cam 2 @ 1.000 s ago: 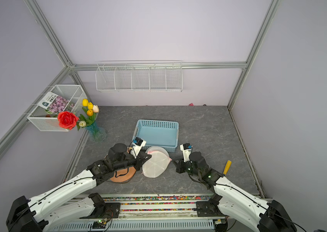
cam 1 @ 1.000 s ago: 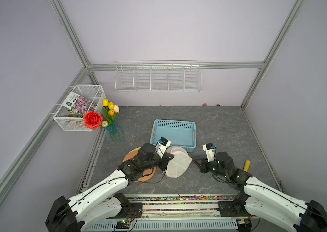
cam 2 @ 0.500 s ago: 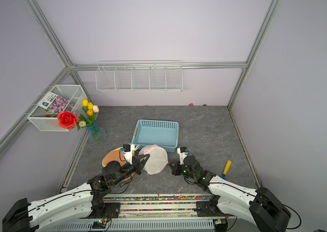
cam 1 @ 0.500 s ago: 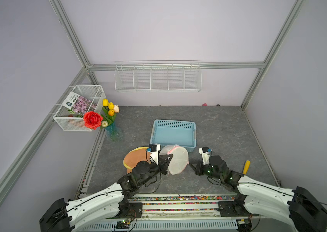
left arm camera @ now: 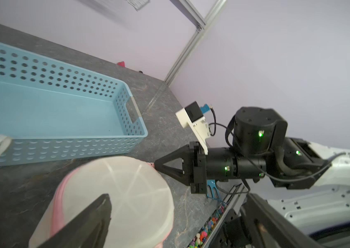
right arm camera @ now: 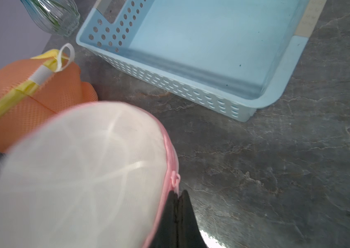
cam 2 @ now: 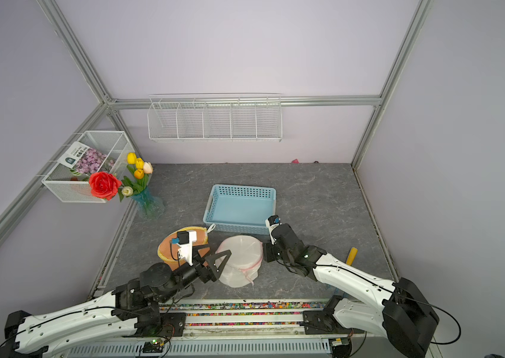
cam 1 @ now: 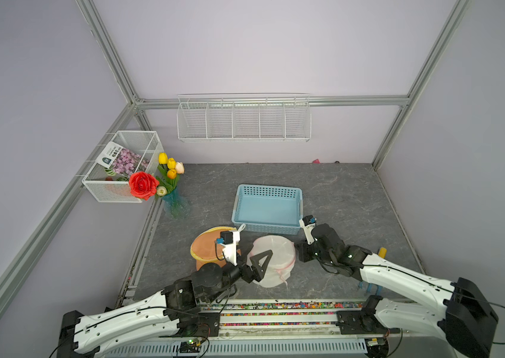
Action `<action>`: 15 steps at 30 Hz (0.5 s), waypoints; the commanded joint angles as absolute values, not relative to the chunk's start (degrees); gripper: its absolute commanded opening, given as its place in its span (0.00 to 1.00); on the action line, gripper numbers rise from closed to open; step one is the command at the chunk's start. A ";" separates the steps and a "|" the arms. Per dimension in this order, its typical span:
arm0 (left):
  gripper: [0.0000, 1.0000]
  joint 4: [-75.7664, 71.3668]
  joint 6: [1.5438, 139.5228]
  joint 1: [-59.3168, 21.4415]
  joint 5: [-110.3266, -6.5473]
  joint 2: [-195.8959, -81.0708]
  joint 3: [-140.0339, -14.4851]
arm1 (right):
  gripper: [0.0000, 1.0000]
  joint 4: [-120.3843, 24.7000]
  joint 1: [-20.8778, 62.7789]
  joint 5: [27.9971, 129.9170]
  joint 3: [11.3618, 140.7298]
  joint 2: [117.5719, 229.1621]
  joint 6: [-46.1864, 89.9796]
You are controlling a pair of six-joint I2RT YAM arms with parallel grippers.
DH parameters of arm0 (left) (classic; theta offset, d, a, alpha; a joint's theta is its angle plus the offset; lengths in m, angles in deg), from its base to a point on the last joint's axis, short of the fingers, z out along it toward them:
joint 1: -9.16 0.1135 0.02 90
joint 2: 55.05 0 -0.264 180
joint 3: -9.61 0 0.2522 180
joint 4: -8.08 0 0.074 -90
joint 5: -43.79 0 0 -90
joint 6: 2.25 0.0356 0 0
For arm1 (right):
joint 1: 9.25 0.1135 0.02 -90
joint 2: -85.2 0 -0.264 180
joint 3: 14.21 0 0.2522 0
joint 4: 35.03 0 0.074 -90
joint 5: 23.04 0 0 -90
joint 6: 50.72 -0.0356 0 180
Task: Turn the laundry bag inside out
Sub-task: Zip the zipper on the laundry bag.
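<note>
On the grey marbled table [cam 1: 338,198], just before the blue perforated basket [cam 1: 268,192], sits the white round mesh laundry bag with pink trim [cam 1: 276,248]. The left gripper [cam 2: 218,250] gapes wide, one finger over the bag. The right gripper [right arm camera: 177,198] pinches its pink rim.
</note>
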State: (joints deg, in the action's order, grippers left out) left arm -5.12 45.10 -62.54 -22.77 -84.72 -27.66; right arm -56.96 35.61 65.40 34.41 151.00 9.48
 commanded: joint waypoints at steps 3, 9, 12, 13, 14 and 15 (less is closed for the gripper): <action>1.00 -5.23 29.79 -62.71 -10.93 -70.54 -21.21 | 0.00 -58.64 35.31 64.40 36.07 151.91 12.93; 1.00 -14.90 43.83 -61.82 -12.23 -73.20 -31.95 | 0.00 -59.69 35.31 65.57 37.32 152.01 13.48; 1.00 -20.69 47.33 -59.97 -19.84 -82.38 -40.59 | 0.00 -60.09 35.33 66.78 37.94 152.62 14.11; 0.99 -21.76 48.92 -57.78 -25.53 -85.67 -43.35 | 0.00 -60.16 35.31 67.57 38.11 152.66 14.55; 0.99 -22.56 49.57 -54.88 -31.86 -88.46 -45.43 | 0.00 -60.18 35.32 68.10 38.05 152.42 14.74; 0.99 -25.73 47.60 -50.94 -37.03 -92.39 -47.99 | 0.00 -60.22 35.31 68.95 37.90 151.81 15.01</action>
State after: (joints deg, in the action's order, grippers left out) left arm -16.80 44.71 -56.40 -22.50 -86.15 -43.73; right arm -59.06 35.61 66.66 37.09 152.10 13.28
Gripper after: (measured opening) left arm 0.990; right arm 0.056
